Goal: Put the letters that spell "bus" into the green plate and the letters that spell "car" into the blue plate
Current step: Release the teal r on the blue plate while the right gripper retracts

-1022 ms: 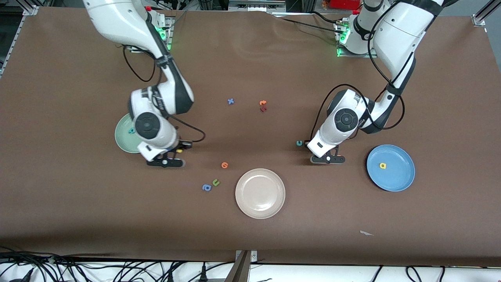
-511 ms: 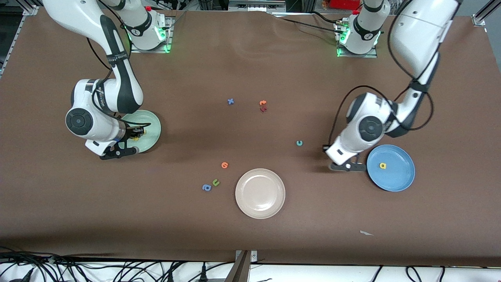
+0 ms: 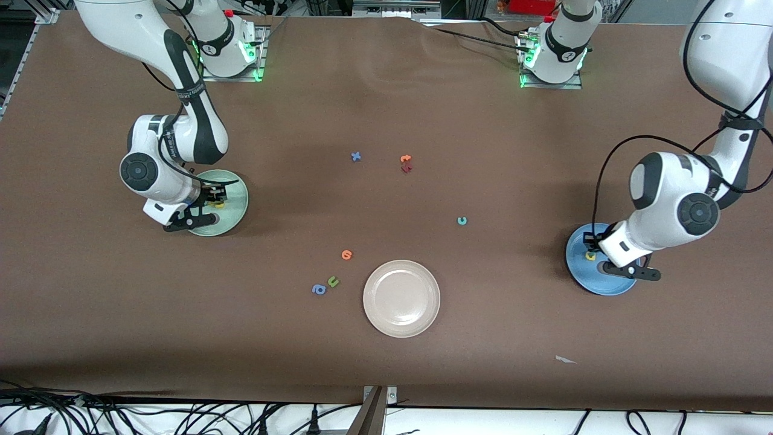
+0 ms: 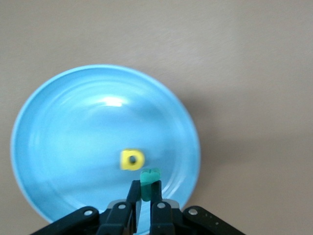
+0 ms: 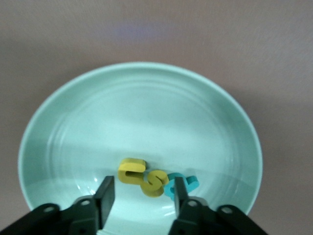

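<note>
Here's your score so far. Start at the right arm's end of the bench, mid-height in the frame: the green plate [image 3: 237, 208] already holds the yellow "u" [image 5: 131, 171], the yellow "s" [image 5: 152, 182] and the teal "b" [image 5: 190, 181], lying in a touching row. By my reading "bus" is done. The right gripper [image 5: 142, 188] hangs low over that plate, elbow bent, wrist tipped down, jaws spread with nothing between them.

Move to the middle and you see what's left: the teal "c" [image 3: 462, 220] lies alone on the bare bench, well apart from both plates.

On to the left arm's end: the blue plate [image 4: 29, 112] holds the yellow "a" [image 4: 132, 159]. Your left gripper [image 4: 145, 188] is over that plate, forearm folded back, jaws pinching the teal "r" [image 4: 149, 176] just beside the "a". So "car" stands at one in, one arriving, one to fetch.
</note>
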Controlling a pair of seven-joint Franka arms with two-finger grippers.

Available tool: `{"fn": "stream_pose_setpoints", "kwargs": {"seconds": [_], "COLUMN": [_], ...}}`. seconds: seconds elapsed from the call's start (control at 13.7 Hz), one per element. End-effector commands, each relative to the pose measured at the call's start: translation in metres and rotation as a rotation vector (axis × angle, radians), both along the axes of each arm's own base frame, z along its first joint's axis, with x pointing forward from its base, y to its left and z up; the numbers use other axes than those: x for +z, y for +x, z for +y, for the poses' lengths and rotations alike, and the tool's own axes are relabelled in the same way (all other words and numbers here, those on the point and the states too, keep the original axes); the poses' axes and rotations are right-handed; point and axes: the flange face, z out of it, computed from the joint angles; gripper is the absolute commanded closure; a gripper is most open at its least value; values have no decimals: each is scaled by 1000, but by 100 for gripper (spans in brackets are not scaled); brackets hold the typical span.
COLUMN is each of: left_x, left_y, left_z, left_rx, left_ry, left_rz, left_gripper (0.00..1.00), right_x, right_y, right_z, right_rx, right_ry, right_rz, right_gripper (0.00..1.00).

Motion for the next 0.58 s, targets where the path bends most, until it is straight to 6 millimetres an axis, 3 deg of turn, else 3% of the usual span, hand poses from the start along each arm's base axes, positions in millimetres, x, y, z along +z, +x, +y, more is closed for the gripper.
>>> {"fn": "stream_pose_setpoints", "kwargs": {"seconds": [0.0,0.15,0.22,0.36,0.51], "left_x": [1,6,5,-5,-12], "left_y": [2,5,3,-7,-20], "left_z": [-9,-53,-89,-154,-198], "left_rx": [-93,-12,20,87,148], "left_ry": [69,73,77,69,-14], "left_rz": [4,-19,-23,-18,29], "left_gripper": [0,0,0,0,0], "right_x": [58,96,111,143,183], "right_y": [32,56,63,74,79], "right_z": [11,20,24,33,52], "right_rx": [4,13,9,-69,-115], "right_ry": [38,47,50,43,35], "right_rz": [-4,-9,-21,-15,29], "right_gripper": [0,0,0,0,0]}}
